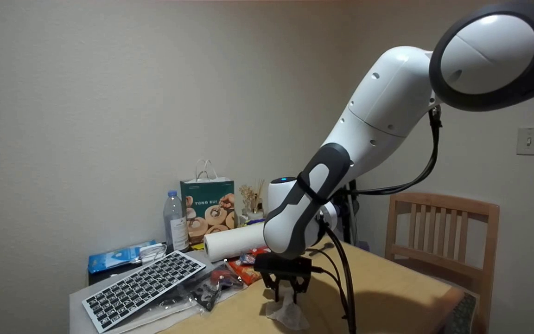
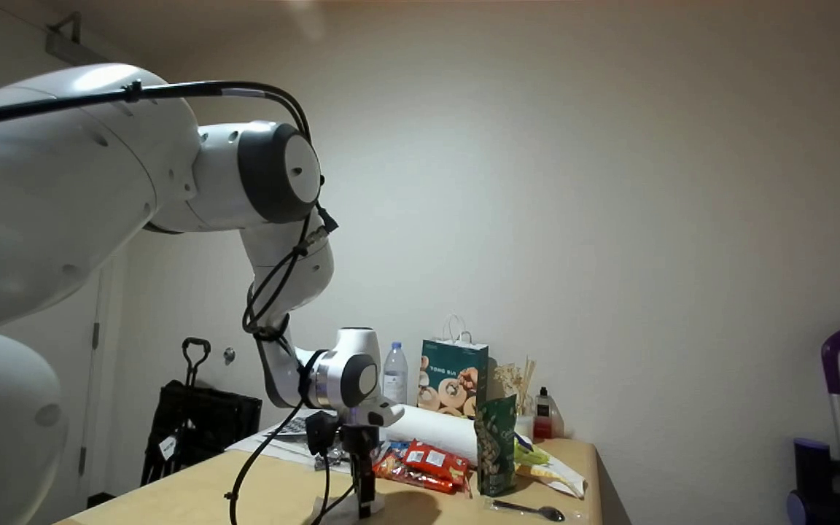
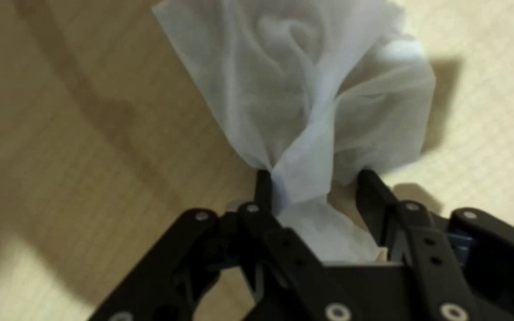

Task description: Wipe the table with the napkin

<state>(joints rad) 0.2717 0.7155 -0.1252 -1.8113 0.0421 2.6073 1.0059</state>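
Note:
The white crumpled napkin (image 1: pixel 290 317) lies on the light tan wooden table (image 1: pixel 387 283). It also shows partly in an exterior view (image 2: pixel 343 510), behind the cables and finger. My gripper (image 1: pixel 286 300) points down low over the table with its fingers apart. In the wrist view, the napkin (image 3: pixel 297 89) runs between the two fingertips (image 3: pixel 315 176). It lies against the left finger, and a gap shows between its twisted middle and the right finger. The right fingertip overlaps a fold of the napkin; contact there is unclear.
Near the gripper are red snack packets (image 2: pixel 434 463), a paper-towel roll (image 1: pixel 234 242), a gridded panel (image 1: pixel 144 290) and a plastic bag (image 1: pixel 216 285). A bottle (image 1: pixel 176 222) and green bag (image 1: pixel 209 208) stand behind. A spoon (image 2: pixel 529 509) lies near the table's edge. Cables (image 1: pixel 346 283) hang beside the gripper.

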